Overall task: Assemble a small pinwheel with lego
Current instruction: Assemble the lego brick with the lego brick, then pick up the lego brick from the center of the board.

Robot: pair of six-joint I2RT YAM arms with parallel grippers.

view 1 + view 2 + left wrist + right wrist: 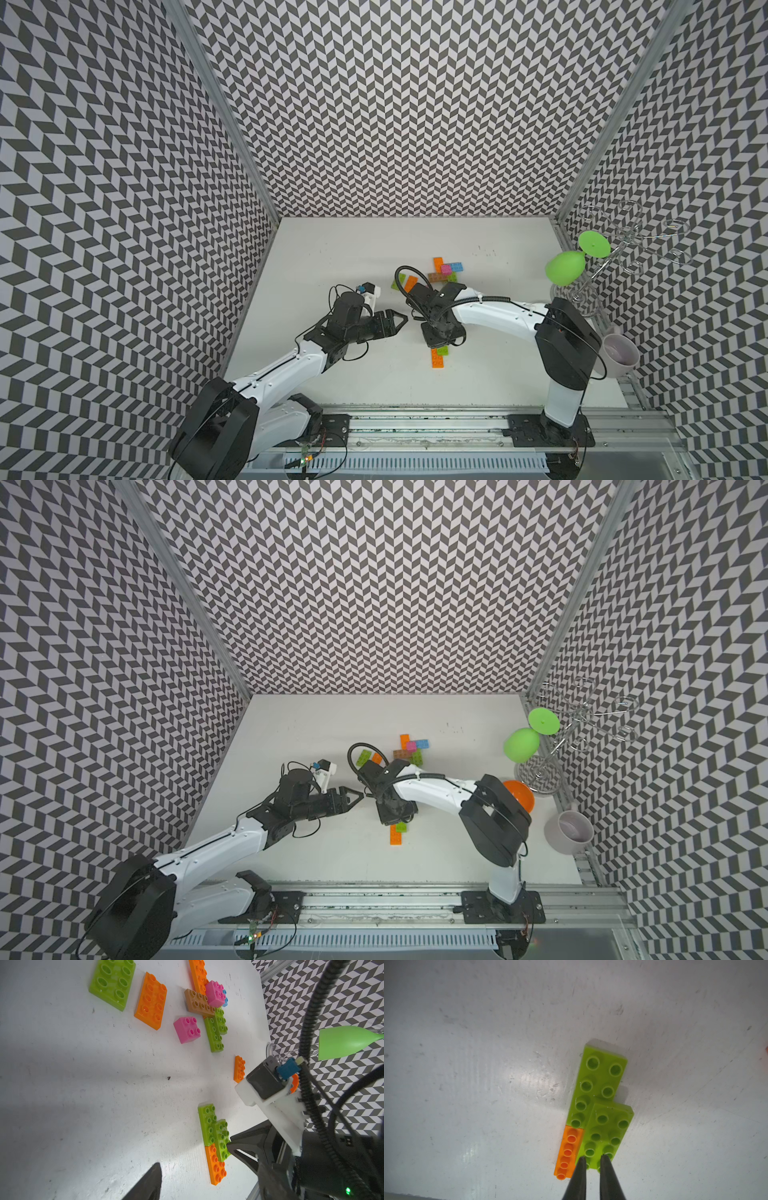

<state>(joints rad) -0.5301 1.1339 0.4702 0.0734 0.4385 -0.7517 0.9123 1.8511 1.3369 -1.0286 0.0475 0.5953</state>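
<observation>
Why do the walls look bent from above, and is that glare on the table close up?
In both top views the checkered walls splay and bend, likely a wide lens; in the right wrist view glare whitens the table beside the green bricks, and the fingertips look soft; in the left wrist view shadows cross it.

Both top views: high overhead, facing down over the whole white tabletop (332, 257). Wrist views: close, low, sharing the stacked lime-green studded plastic brick (609, 1132).

Coloured lego (446, 269) on white table (332, 249)
</observation>
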